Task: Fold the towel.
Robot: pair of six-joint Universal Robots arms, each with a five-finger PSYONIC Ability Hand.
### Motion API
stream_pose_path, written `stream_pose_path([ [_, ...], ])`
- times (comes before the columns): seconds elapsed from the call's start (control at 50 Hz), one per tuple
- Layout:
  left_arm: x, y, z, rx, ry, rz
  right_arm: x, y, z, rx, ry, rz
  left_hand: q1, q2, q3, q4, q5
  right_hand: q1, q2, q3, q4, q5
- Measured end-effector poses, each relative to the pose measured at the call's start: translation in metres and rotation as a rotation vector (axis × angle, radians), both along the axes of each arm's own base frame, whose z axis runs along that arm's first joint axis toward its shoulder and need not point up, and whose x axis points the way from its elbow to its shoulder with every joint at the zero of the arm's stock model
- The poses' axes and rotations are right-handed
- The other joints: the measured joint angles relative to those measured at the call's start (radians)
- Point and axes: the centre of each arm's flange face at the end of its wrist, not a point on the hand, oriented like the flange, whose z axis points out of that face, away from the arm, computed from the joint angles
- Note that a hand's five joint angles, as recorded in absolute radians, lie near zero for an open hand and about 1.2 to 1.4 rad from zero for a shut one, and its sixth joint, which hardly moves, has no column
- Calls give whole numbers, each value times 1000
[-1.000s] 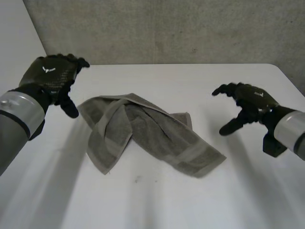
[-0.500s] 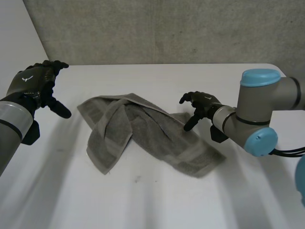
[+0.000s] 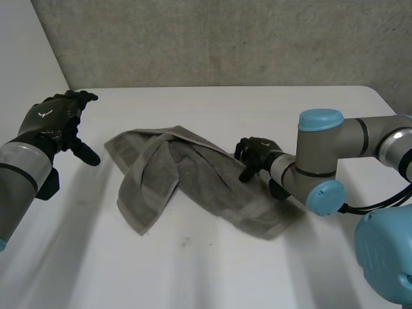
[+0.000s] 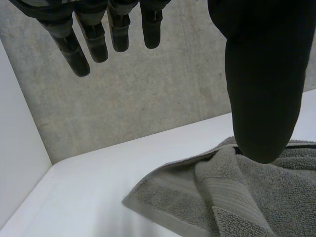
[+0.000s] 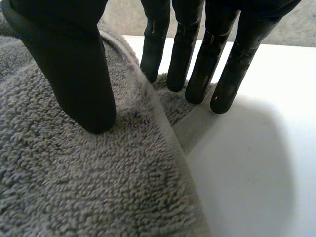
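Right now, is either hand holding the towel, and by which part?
Nothing is held. The right hand touches an edge of the towel with straight fingers; the left hand is open.

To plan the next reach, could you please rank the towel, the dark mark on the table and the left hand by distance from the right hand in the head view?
1. The towel: the right hand touches its right end.
2. The dark mark: on the table just in front of the towel.
3. The left hand: beyond the towel's left end.

Head view looks down from high behind; both wrist views sit low and close (all share the towel point(image 3: 193, 180)).
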Motion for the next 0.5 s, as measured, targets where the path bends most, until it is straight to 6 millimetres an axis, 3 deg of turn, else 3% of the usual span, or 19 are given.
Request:
stream_pose_path([
  [0.18,-2,2,-1,2,-2,-8,2,4,-4,10,7,10,0,0,0,0,0,225,269,227,259,254],
  [0.2,-2,2,-1,3,-3,-9,3,5,-3,8,7,15,0,0,0,0,0,345,440,401,439,431],
  [0.32,-3,2,-1,-3,-4,-10,7,9,19,-44,6,35,0,0,0,0,0,345,453,444,468,456],
  [0.48,-3,1,-2,-10,-4,-10,3,29,104,-257,37,97,0,0,0,0,0,345,453,462,468,465],
  [0.5,-4,0,-2,-15,-4,-11,0,37,122,-309,59,113,0,0,0,0,0,345,453,462,468,466],
])
